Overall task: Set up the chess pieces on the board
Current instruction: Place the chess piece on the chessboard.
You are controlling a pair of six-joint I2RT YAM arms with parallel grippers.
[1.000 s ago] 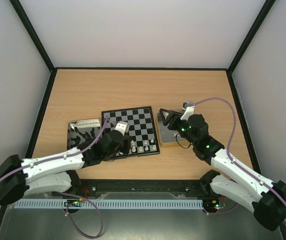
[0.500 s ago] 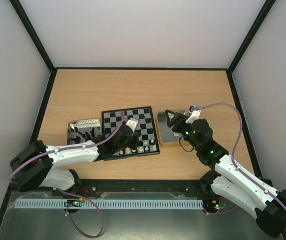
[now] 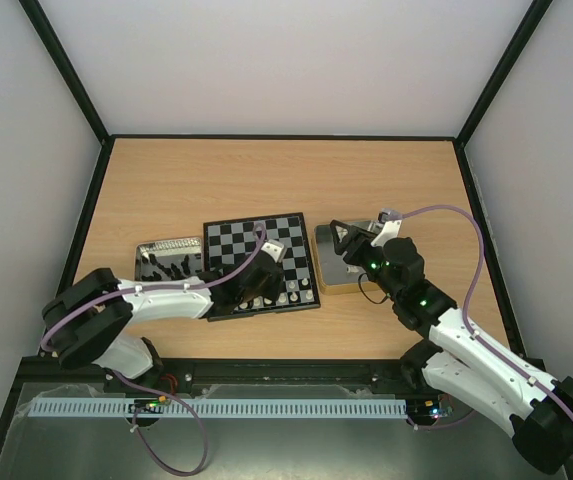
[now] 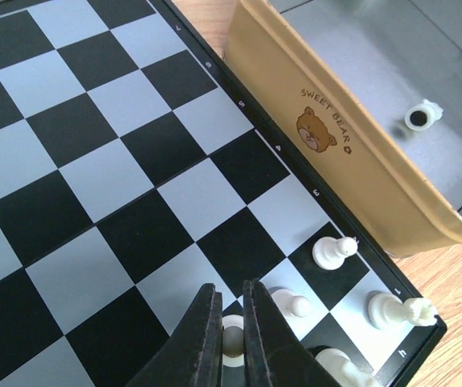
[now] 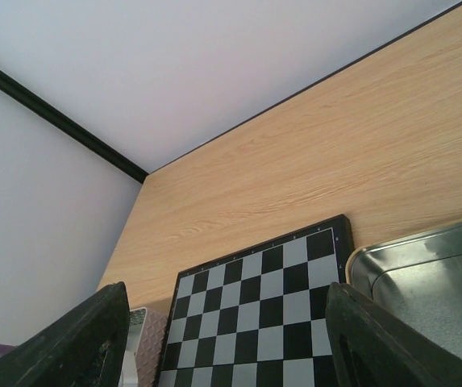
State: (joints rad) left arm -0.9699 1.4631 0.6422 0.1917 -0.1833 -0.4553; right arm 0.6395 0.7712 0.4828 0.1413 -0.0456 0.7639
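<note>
The board (image 3: 262,252) lies mid-table; it also shows in the left wrist view (image 4: 93,161) and the right wrist view (image 5: 263,322). Several cream-white chess pieces (image 3: 297,292) stand at its near right corner, among them a pawn (image 4: 333,251) and a taller piece (image 4: 400,310). My left gripper (image 3: 264,293) (image 4: 229,289) is low over the near rows, shut on a white pawn (image 4: 232,337) that stands on a square. My right gripper (image 3: 339,240) (image 5: 226,289) is wide open and empty above the gold tin (image 3: 338,283). Black pieces (image 3: 166,268) lie in the left tin.
The gold tin (image 4: 319,137) touches the board's right edge and holds one white pawn (image 4: 422,117). A silver tin (image 3: 146,250) lies against the board's left edge. Bare wood stretches behind the board (image 3: 286,180). Black frame posts edge the table.
My left arm has reached further right along the board's near rows. My right gripper shifted slightly right a second ago, then stayed still.
</note>
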